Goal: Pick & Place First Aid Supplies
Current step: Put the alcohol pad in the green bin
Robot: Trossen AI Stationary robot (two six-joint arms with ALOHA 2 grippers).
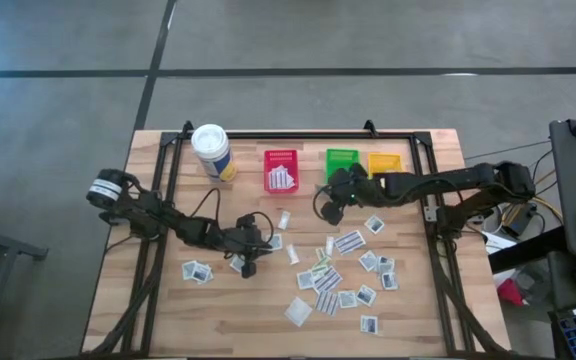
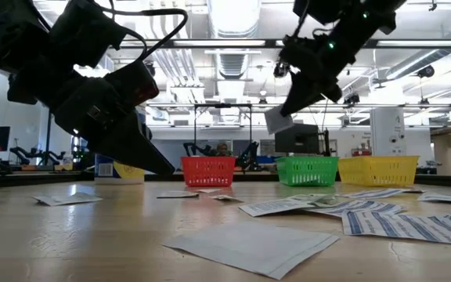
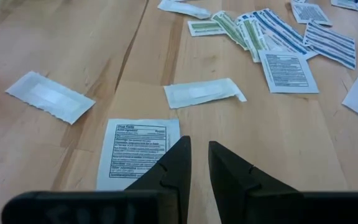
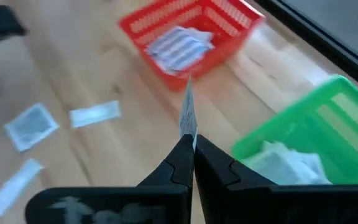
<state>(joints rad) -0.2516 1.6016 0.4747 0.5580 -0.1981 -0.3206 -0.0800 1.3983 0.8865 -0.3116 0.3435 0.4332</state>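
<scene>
Right gripper [image 4: 191, 144] pinched on small flat white paper packet [image 4: 187, 115], held edge-up above table between red plastic bin [image 4: 185, 28] and green plastic bin [image 4: 319, 127], red ahead; left gripper [image 3: 194, 158], fingers slightly apart, low over printed square packet [image 3: 135, 152].

From above, the print on the scattered packets [image 1: 349, 241] is too small to read; the contents of the red bin [image 1: 281, 171] are only a pale heap; the yellow bin [image 1: 385, 163] is partly covered by the right arm; from table height the left gripper [image 2: 159, 164] hides part of the canister [image 2: 118, 169]; the packet [image 4: 187, 115] pinched by the right gripper [image 4: 193, 148] shows edge-on in the right wrist view, a blank pale face from table height.
</scene>
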